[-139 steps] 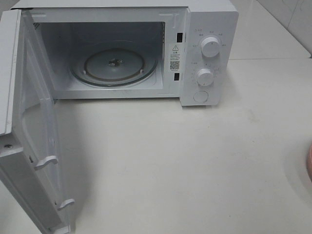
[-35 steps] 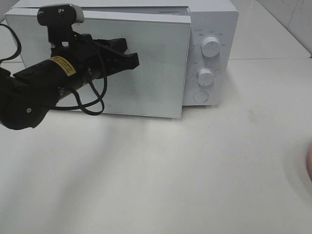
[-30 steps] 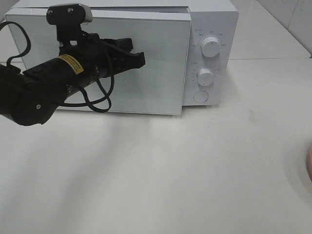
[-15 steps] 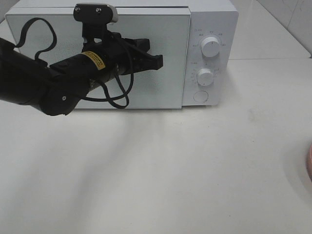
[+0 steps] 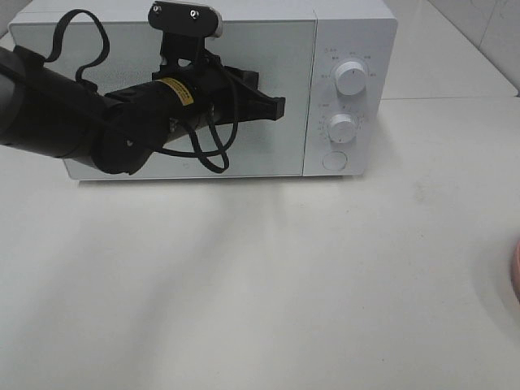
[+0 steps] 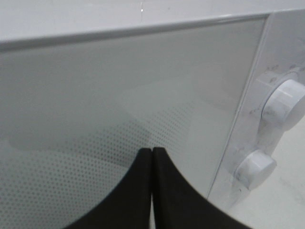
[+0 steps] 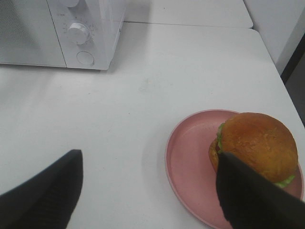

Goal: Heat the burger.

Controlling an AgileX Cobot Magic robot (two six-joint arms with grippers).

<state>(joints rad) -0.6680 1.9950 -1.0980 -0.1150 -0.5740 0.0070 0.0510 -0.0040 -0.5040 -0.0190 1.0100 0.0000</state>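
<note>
The burger (image 7: 255, 143), with a golden-brown bun and green lettuce, sits on a pink plate (image 7: 190, 176) in the right wrist view. My right gripper (image 7: 148, 160) is open and empty above the table, with one finger (image 7: 252, 200) over the plate's near side. Only the plate's rim (image 5: 517, 275) shows in the exterior view; the burger is out of that view. My left gripper (image 5: 279, 106) is shut, its tips (image 6: 151, 151) against the closed door (image 5: 268, 49) of the white microwave (image 5: 349, 32).
The microwave has two round knobs (image 5: 350, 77) (image 5: 342, 127) and a round button (image 5: 334, 161) on its right panel. It stands at the back of a white table (image 5: 284, 284). The table's right edge shows in the right wrist view (image 7: 281, 81).
The microwave door has swung from wide open to fully closed. My left arm came in and moved right and toward the microwave with the door.
</note>
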